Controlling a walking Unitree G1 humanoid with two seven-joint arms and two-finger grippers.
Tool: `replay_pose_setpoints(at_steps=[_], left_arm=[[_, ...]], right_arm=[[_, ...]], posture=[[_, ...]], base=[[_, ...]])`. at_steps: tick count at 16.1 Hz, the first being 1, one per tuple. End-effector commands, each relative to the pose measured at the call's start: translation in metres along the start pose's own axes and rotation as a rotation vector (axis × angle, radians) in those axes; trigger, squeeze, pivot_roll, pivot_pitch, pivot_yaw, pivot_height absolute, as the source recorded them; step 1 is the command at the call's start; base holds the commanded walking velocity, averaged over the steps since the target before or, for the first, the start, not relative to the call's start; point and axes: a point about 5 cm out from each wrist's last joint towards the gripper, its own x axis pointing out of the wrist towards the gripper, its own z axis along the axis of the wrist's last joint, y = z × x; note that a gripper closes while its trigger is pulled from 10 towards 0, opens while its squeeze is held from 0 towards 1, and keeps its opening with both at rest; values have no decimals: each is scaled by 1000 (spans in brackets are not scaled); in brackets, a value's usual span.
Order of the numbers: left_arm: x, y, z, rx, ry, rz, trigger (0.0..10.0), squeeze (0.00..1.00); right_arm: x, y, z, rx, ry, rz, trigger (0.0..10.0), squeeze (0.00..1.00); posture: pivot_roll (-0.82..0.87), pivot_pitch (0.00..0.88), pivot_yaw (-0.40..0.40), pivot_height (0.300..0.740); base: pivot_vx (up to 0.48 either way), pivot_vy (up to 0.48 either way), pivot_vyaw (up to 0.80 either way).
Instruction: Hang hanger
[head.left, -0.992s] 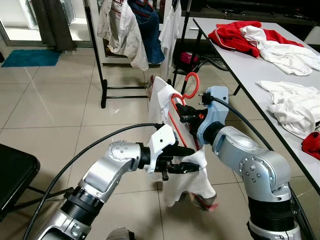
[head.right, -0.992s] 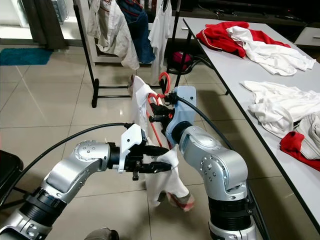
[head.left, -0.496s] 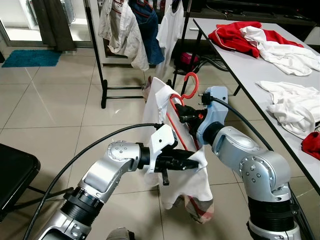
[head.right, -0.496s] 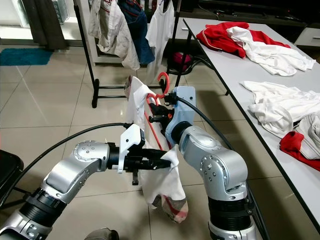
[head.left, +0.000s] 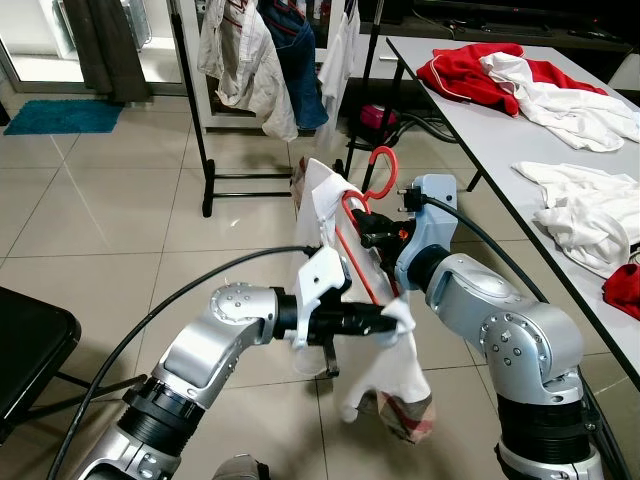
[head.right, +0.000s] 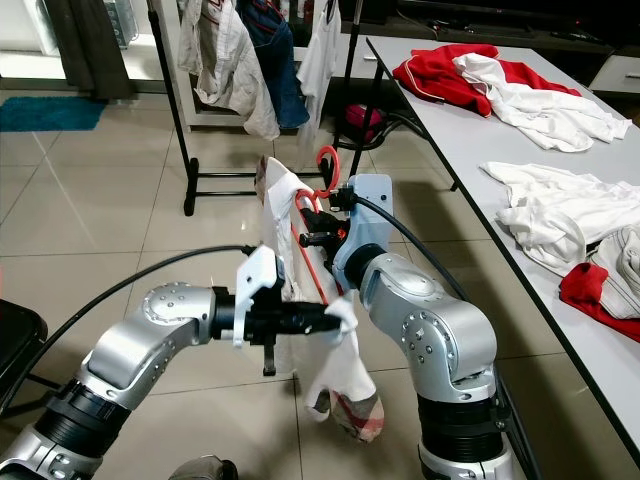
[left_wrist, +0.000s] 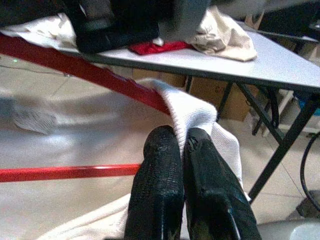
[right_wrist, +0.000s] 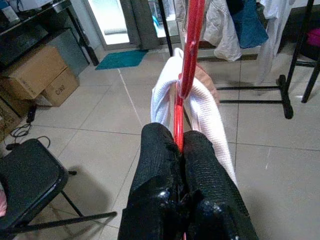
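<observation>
Since half a second ago the white garment (head.left: 385, 375) has gathered into a narrower hang: its lower hem, then spread wide below the arms, now droops in a tighter bunch with the checked lining at the bottom, and its upper fold has drawn in a little toward the hanger. The arms are much where they were.

At the far left a blue mat (head.left: 62, 115) lies on the tiled floor (head.left: 110, 230), and at the near left stands a black chair (head.left: 25, 355). Further right, at the far side, a black clothes rack (head.left: 205, 150) carries a pale shirt (head.left: 245, 65) and a blue garment (head.left: 300, 60).

In the middle, the left gripper (head.left: 385, 322) reaches rightward from its silver arm, its two black fingers (left_wrist: 162, 185) pressed together on a fold of the white garment's knitted edge, just beside the hanger's red bar.

The red hanger (head.left: 362, 215) is held up in the air between the two arms, in front of the rack, its hook (head.left: 383, 165) pointing upward and the white garment draped over it. The right gripper (head.left: 366, 232) pinches the hanger's red stem between its closed fingers (right_wrist: 160, 160), just under the hook.

On the right a long white table (head.left: 500, 150) holds a red and white heap of clothes (head.left: 500, 75) at its far end, more white clothes (head.left: 585, 215) nearer, and a bit of red cloth (head.left: 625, 290) at the edge.
</observation>
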Motion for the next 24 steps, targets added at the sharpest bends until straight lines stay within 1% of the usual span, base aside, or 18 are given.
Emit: replay_pose_setpoints(at_steps=[1,3,5,7,9,10,11,12,13,14,15,16,18,19,20,21,22,24], left_arm=[[0,1,11,9,-59,19,0,0],[-2,5,20,7,-116,51,0,0],[-6,6,27,15,-139,62,0,0],[-11,7,26,40,-98,87,0,0],[-15,10,14,76,8,134,0,0],[-17,15,7,99,59,187,0,0],[-17,17,5,107,77,211,0,0],[-18,21,6,75,57,258,10000,0],[-17,20,9,42,26,254,10000,231],[-16,18,14,22,-11,248,10000,1000],[-17,13,16,13,-27,216,10000,1000],[-17,12,16,11,-33,209,10000,1000],[-19,5,15,-5,-23,174,10000,1000],[-24,0,13,-23,-16,164,10000,1000],[-24,0,13,-23,-16,164,10000,1000],[-29,-4,10,-33,-1,172,10000,1000],[-33,-5,9,-32,8,191,10000,1000],[-41,-5,12,-10,-20,275,10000,1000]], right_arm=[[-1,-5,-3,-14,17,-26,10000,0],[-1,-7,-6,-22,28,-30,10000,0],[-1,-8,-11,-29,47,-36,10000,0],[-2,-10,-14,-31,56,-48,10000,0],[-2,-11,-14,-31,55,-49,10000,0],[-1,-11,-14,-30,54,-48,10000,0],[-1,-11,-13,-30,52,-47,10000,0],[-1,-11,-12,-26,44,-45,10000,0],[-1,-11,-11,-27,42,-48,10000,0],[-1,-13,-11,-21,34,-47,10000,0],[-2,-15,-10,-19,25,-54,10000,0],[-2,-16,-10,-19,23,-58,10000,0],[-3,-18,-7,-11,-10,-73,10000,0],[-3,-21,-5,-4,-34,-95,10000,0],[-3,-21,-5,-4,-34,-95,10000,0],[-3,-24,-6,-2,-40,-121,10000,0],[-3,-26,-8,-27,-38,-123,10000,0],[-6,-31,-14,-8,-30,-163,10000,0]], posture=[[0,0,-56,740],[0,0,-57,740],[-1,0,-55,740],[1,0,-54,740],[3,0,-55,740],[7,0,-56,740],[7,0,-56,740],[10,0,-58,740],[10,0,-58,740],[11,0,-59,740],[10,0,-57,740],[11,0,-57,740],[12,0,-56,740],[12,0,-55,740],[12,0,-55,740],[17,0,-55,740],[19,0,-54,740],[23,0,-45,740]], base=[[0,0,0],[0,0,0],[0,0,0],[0,0,0],[0,0,0],[0,0,0],[0,0,0],[0,0,0],[0,0,0],[0,0,0],[0,0,0],[0,0,0],[0,0,0],[0,0,0],[0,0,0],[0,0,0],[0,0,0],[0,0,0]])
